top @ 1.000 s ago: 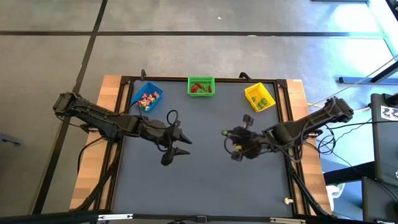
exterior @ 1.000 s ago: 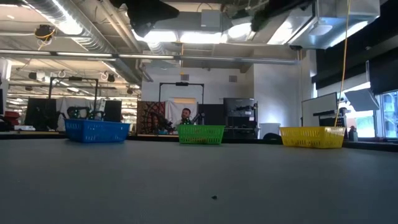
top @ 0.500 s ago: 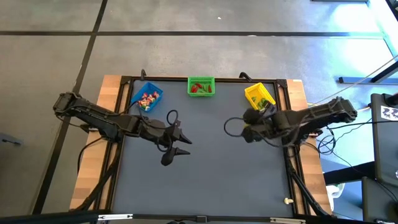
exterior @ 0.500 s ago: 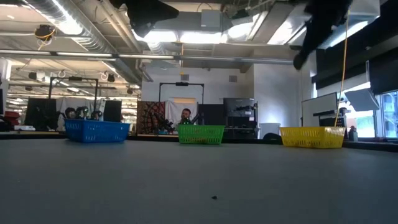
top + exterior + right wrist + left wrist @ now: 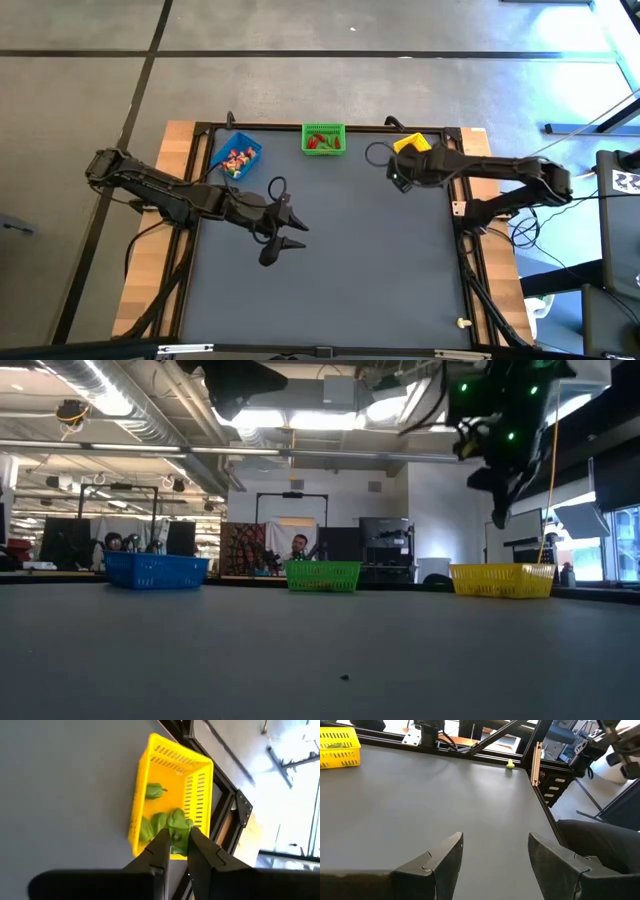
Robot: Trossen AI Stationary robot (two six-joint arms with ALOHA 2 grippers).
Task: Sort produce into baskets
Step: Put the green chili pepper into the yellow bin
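Three baskets stand along the 12 o'clock edge of the tabletop [image 5: 330,270]: one blue basket [image 5: 237,156] toward 11 o'clock, one green basket [image 5: 323,138] at 12 o'clock, one yellow basket [image 5: 410,145] toward 1 o'clock. The blue basket holds a heap of red and whitish produce, too small to count from the high view. The green basket holds red pieces with some green, number not determinable. My right end effector [image 5: 175,840] hangs directly above the yellow basket, fingers clenched on one green pepper piece [image 5: 178,823]. Below it, my right wrist view shows at least three more green pieces [image 5: 154,791] lying inside that basket. My left end effector [image 5: 287,232] waits over the tabletop near its centre, toward 9 o'clock, fingers spread and holding nothing. One small yellow object [image 5: 462,323] lies on the mat at the 5 o'clock corner. Two people [image 5: 299,547] are visible in the room beyond.
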